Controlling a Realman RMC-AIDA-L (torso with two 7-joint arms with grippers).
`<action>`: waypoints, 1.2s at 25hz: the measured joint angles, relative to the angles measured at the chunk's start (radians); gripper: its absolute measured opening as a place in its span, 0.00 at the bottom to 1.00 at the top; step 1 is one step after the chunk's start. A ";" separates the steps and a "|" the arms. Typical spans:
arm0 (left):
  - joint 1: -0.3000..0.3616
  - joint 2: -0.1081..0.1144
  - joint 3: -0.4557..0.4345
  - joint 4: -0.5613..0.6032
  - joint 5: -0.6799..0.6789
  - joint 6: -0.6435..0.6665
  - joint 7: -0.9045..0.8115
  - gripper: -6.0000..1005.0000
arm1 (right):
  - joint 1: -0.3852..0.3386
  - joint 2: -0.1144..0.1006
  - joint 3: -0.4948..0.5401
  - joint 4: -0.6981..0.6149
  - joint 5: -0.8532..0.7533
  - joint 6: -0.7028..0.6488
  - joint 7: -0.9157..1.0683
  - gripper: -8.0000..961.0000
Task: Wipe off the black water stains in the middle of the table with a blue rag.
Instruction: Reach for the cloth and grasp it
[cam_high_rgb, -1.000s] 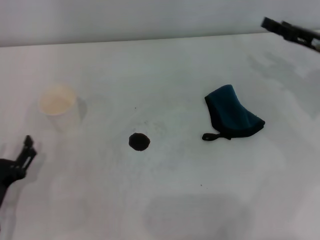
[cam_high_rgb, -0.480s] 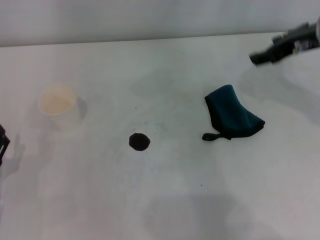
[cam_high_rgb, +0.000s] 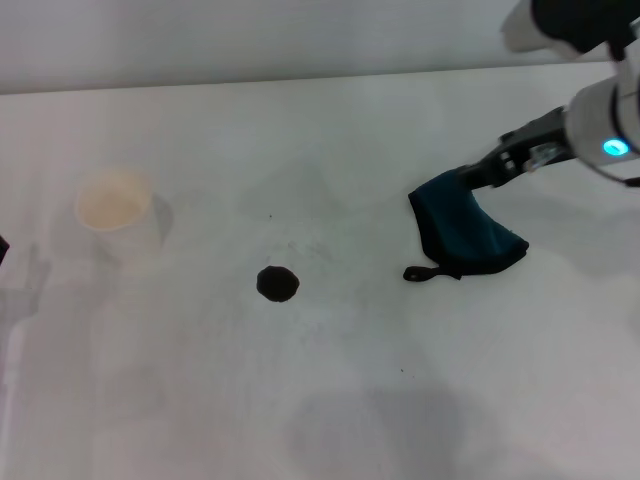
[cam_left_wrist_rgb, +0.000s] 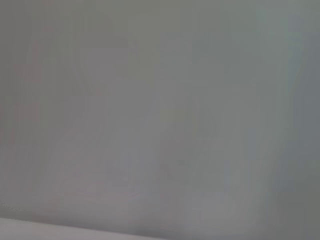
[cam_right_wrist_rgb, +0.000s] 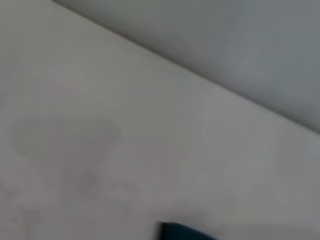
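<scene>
The blue rag (cam_high_rgb: 465, 232) lies bunched on the white table (cam_high_rgb: 330, 400), right of centre, with its black loop tag toward the front left. The black water stain (cam_high_rgb: 277, 283) is a small round blot near the table's middle, well left of the rag. My right gripper (cam_high_rgb: 478, 173) reaches in from the upper right, its tip at the rag's far top edge. A corner of the rag shows in the right wrist view (cam_right_wrist_rgb: 182, 232). Only a sliver of my left gripper (cam_high_rgb: 2, 247) shows at the left edge. The left wrist view shows only a blank grey surface.
A translucent white cup (cam_high_rgb: 116, 212) stands at the left of the table. The table's far edge (cam_high_rgb: 300, 78) meets a grey wall. A few tiny black specks lie near the stain.
My right arm has come down and leftward from the far right corner to the rag's top edge. My left gripper has withdrawn leftward, almost out of the head view.
</scene>
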 joint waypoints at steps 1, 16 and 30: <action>-0.003 0.000 -0.001 -0.002 0.000 0.000 0.000 0.89 | 0.000 0.001 -0.014 0.009 0.025 -0.013 0.006 0.77; -0.029 0.002 -0.001 -0.025 -0.001 -0.003 -0.001 0.89 | 0.008 -0.004 -0.053 0.200 0.094 -0.174 0.016 0.76; -0.035 0.002 -0.001 -0.034 0.000 -0.007 -0.001 0.89 | 0.013 -0.004 -0.046 0.273 0.096 -0.186 0.014 0.58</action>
